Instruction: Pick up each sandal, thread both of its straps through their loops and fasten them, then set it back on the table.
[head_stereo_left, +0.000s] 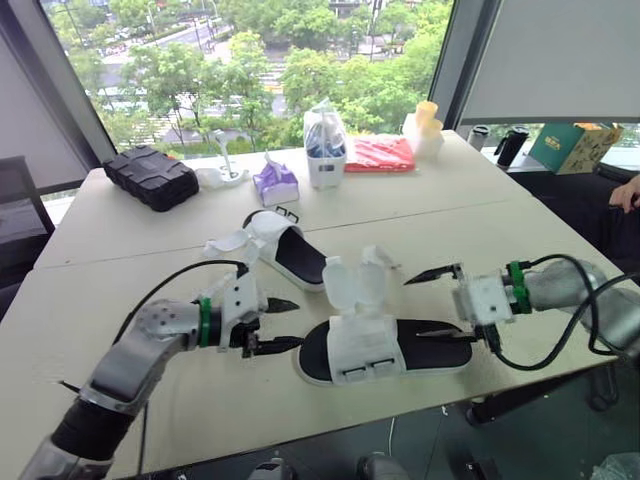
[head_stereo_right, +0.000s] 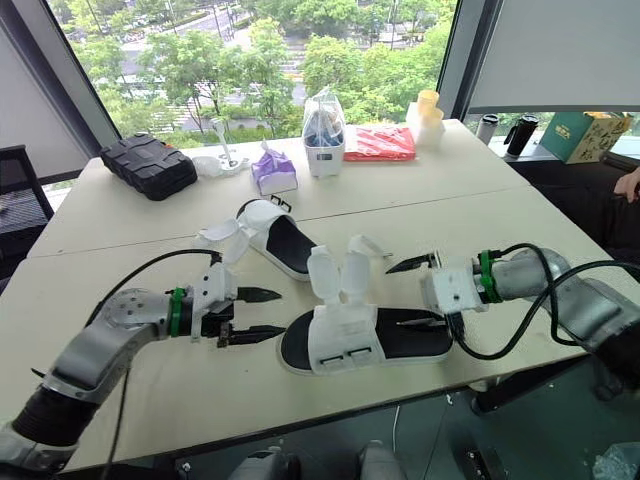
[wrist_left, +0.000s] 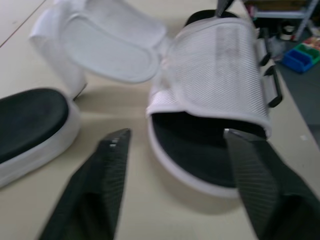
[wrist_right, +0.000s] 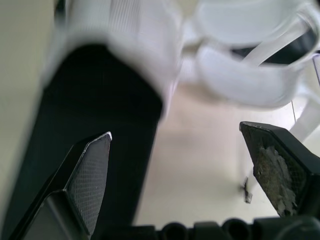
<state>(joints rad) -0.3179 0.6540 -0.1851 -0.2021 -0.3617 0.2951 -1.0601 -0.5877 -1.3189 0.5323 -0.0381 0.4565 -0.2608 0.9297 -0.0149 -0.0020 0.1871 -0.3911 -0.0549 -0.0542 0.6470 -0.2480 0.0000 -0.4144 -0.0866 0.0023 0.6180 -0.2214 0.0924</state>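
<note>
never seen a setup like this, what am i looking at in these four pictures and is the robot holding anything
This is a humanoid robot with two arms, each ending in a gripper of two black fingers. The two wide pictures come from a camera pair on its head, looking down over a table. The two close-ups come from cameras on its wrists, looking along each gripper's fingers.

On the table lie two white sandals with black footbeds. The near sandal is between the arms, its straps flipped up and unfastened. The far sandal lies behind it.

The left gripper and right gripper sit at either end of the near sandal, both open and holding nothing. Along the far edge are a black case and a red packet.
</note>
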